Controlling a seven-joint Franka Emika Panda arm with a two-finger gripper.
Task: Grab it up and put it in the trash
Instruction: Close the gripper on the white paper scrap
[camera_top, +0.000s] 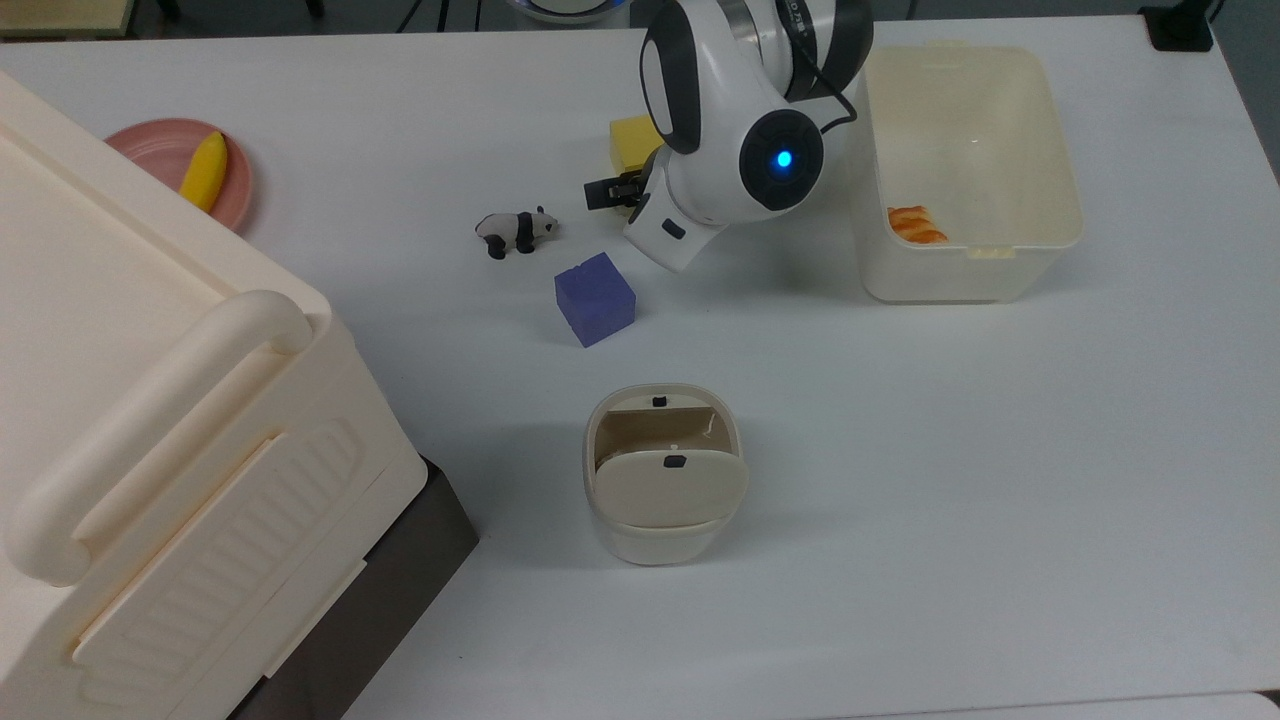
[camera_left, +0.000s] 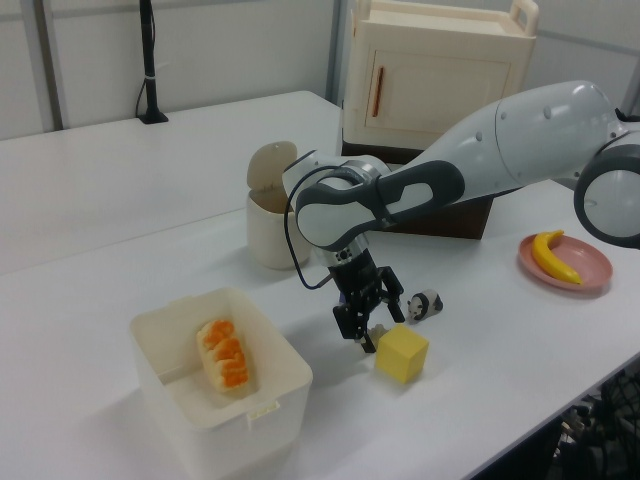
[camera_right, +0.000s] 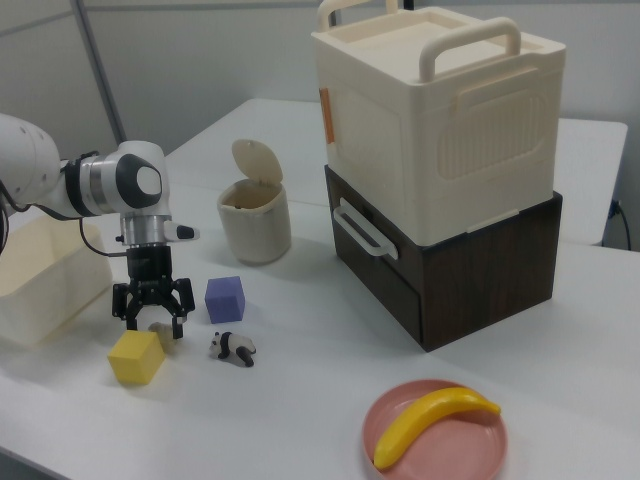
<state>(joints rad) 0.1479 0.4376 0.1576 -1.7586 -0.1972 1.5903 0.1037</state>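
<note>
The small crumpled off-white paper wad (camera_right: 160, 328), light and compressible, suits a grip across its middle, where the gripper (camera_right: 152, 311) straddles it, jaws open.

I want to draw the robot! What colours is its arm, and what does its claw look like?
The arm is smooth, round and white with dark grey bands at the joints. A thin black cable loops beside it, and a blue light glows in a dark round cap. The claw is black with two fingers.
</note>
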